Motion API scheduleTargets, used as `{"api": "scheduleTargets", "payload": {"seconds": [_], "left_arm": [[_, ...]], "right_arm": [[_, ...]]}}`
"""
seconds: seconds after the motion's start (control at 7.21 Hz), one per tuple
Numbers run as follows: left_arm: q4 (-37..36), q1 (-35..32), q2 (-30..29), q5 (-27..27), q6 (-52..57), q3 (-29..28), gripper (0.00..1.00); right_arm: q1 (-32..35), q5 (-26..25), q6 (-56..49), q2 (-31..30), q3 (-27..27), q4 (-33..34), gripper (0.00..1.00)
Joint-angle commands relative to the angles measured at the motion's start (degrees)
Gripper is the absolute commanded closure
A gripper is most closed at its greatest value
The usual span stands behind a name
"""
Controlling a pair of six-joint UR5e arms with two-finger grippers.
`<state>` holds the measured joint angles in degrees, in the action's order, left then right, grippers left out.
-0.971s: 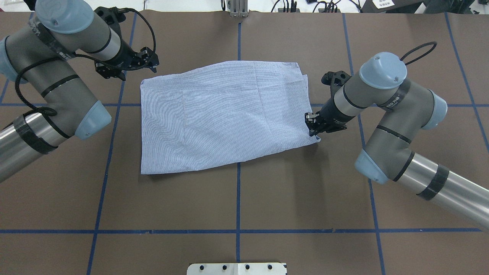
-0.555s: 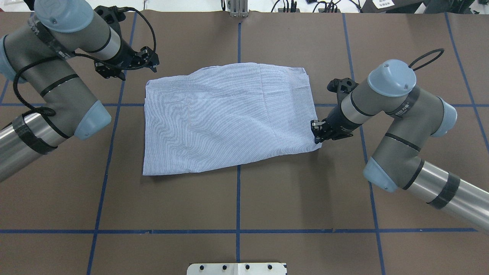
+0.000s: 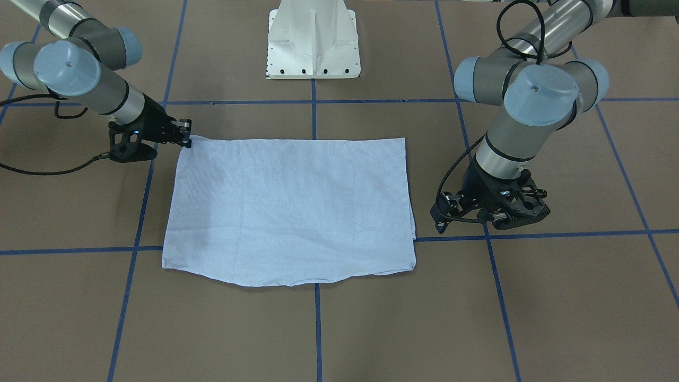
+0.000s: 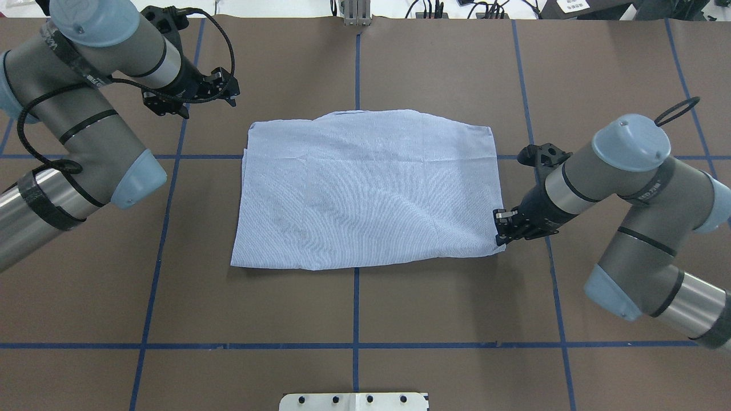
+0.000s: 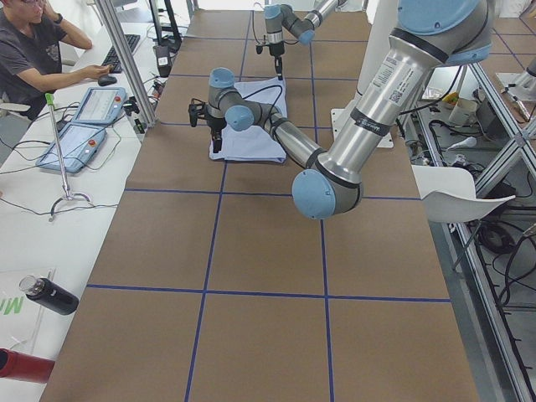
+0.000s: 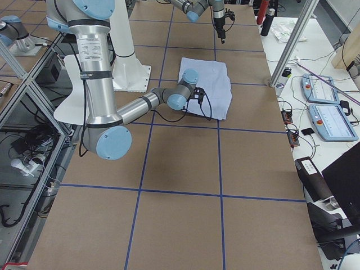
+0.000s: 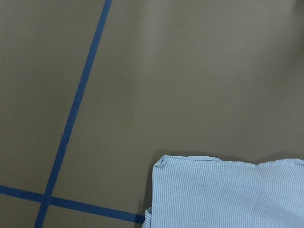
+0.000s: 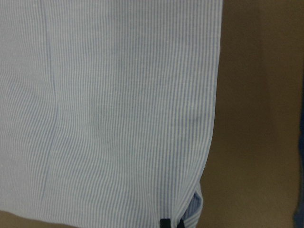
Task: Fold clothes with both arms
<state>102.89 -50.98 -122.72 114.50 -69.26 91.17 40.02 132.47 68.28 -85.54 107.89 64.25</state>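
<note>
The light blue striped shirt (image 4: pixel 365 188) lies folded into a flat rectangle in the middle of the brown table; it also shows in the front view (image 3: pixel 289 207). My right gripper (image 4: pixel 499 229) is shut on the shirt's corner nearest the robot on the right, low at the table; it shows in the front view (image 3: pixel 186 139). The right wrist view shows the cloth (image 8: pixel 109 109) with the fingertips (image 8: pixel 165 222) closed on its edge. My left gripper (image 4: pixel 227 87) is open and empty, over bare table beyond the shirt's far left corner. The left wrist view shows only that corner (image 7: pixel 228 194).
The white pedestal base (image 3: pixel 313 48) stands at the robot's side of the table (image 4: pixel 457 297). Blue tape lines (image 4: pixel 355 319) cross the brown surface. An operator (image 5: pixel 33 50) sits with control pendants (image 5: pixel 84 117) beyond the far edge.
My right gripper has pulled the shirt's corner to the right and toward the robot, and the whole shirt slid and turned with it. The left gripper has barely moved.
</note>
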Motion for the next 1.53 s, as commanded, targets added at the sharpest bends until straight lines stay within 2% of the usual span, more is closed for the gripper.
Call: {"api": "scheduleTargets", "payload": {"seconds": [0.0,0.28,0.69,1.11,1.25,1.39], "left_arm": [[-0.41,0.0,-0.06,-0.06,-0.26,0.76,0.0],[-0.58,0.09,0.11,-0.15,-1.93,1.81,0.0],[-0.93,0.44,0.55,-0.33,-2.99,4.18,0.0],[-3.31,0.7,0.64,-0.59,-3.08,6.39,0.0],[-3.31,1.22,0.64,-0.68,-2.99,6.39,0.0],[-3.31,2.01,0.64,-0.94,-2.99,6.74,0.0]], "right_arm": [[-2.73,3.21,0.02,-10.31,9.23,-0.01,1.0],[-6.95,11.01,0.62,-15.25,12.24,-0.01,1.0],[-21.34,11.14,15.36,-16.42,14.27,-0.01,1.0],[-23.93,10.79,15.4,-19.3,14.89,-0.18,1.0],[-23.15,10.35,15.48,-20.36,14.81,-0.53,0.23],[-20.53,10.18,15.48,-20.37,14.54,-0.53,0.0]]}}
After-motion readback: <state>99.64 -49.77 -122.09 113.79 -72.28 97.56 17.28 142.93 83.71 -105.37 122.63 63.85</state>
